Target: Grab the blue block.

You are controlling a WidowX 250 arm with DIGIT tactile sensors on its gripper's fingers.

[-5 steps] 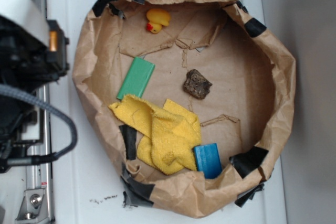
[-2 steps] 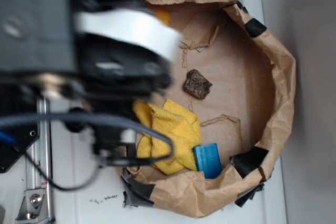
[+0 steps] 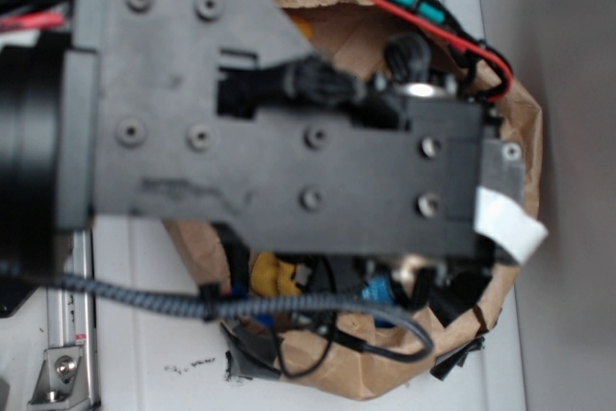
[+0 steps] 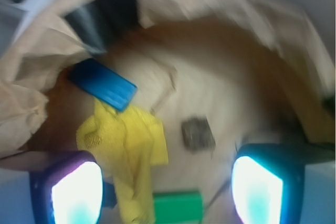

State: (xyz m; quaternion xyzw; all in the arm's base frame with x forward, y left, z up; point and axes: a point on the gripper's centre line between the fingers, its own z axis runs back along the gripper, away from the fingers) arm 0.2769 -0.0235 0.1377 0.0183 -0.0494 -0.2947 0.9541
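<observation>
The blue block [image 4: 102, 83] lies flat against the crumpled paper wall at the upper left of the wrist view, touching the edge of a yellow cloth [image 4: 126, 145]. My gripper [image 4: 165, 192] is open and empty, with its two glowing pads wide apart at the bottom corners, well above the bag floor and short of the block. In the exterior view my arm [image 3: 289, 141] covers most of the bag. Only a sliver of the blue block [image 3: 378, 291] shows under it, and the gripper itself is hidden.
A brown paper bag [image 3: 356, 377] with black tape [image 4: 105, 17] on its rim walls in everything. A longer green block [image 4: 177, 205] lies between my pads below. A dark brown lump [image 4: 198, 134] sits mid-floor. The cloth [image 3: 269, 276] peeks out beneath the arm.
My arm has swung in from the left over the bag and now hides the duck, the green block, the lump and most of the cloth in the exterior view. The objects have not moved.
</observation>
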